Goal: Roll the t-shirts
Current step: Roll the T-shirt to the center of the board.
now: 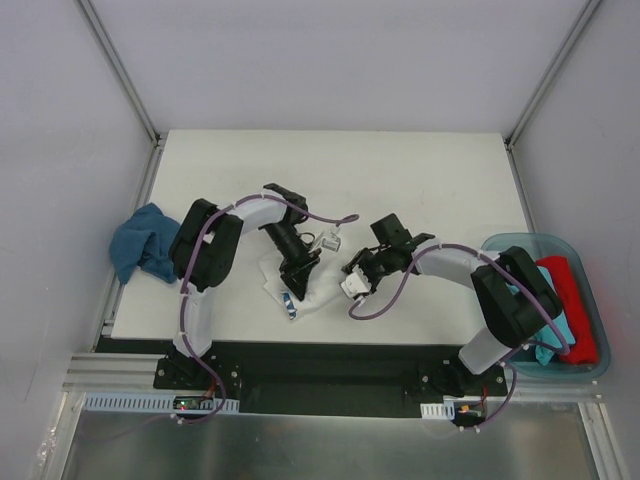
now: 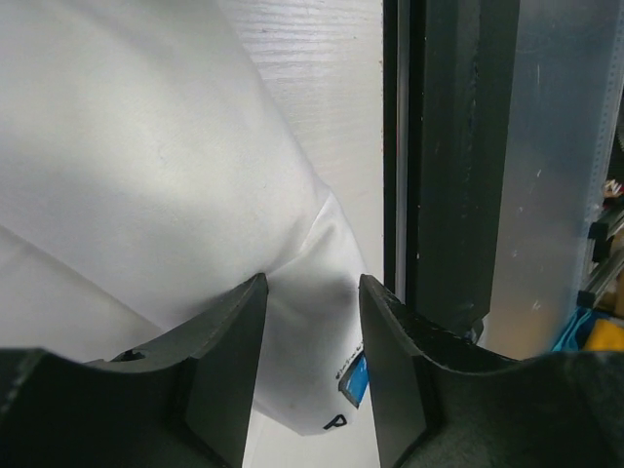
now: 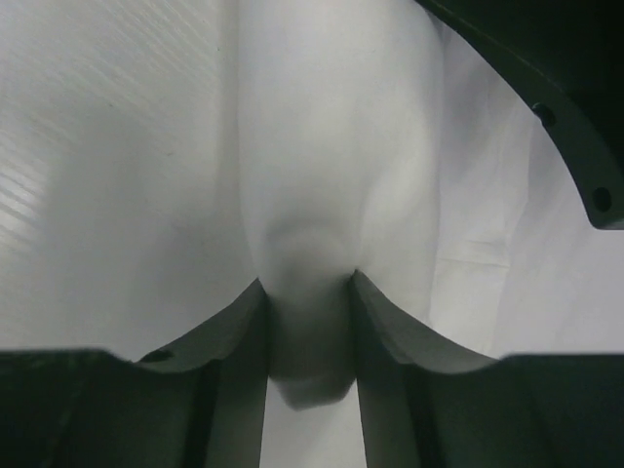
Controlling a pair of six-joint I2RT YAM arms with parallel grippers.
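Note:
A white t-shirt (image 1: 318, 296) lies bunched near the table's front edge, between my two grippers. My left gripper (image 1: 292, 290) reaches down onto its left part. In the left wrist view the gripper (image 2: 312, 283) has a fold of the white t-shirt (image 2: 146, 146) filling the gap between its fingers, with a small blue label (image 2: 353, 375) by the right finger. My right gripper (image 1: 352, 288) holds the shirt's right end. In the right wrist view that gripper (image 3: 307, 281) pinches a thick ridge of the white t-shirt (image 3: 331, 146).
A dark blue t-shirt (image 1: 143, 245) is heaped at the table's left edge. A clear bin (image 1: 592, 368) at the right holds a red t-shirt (image 1: 572, 300) and a teal t-shirt (image 1: 560, 335). A black rail (image 2: 453, 156) runs along the front edge.

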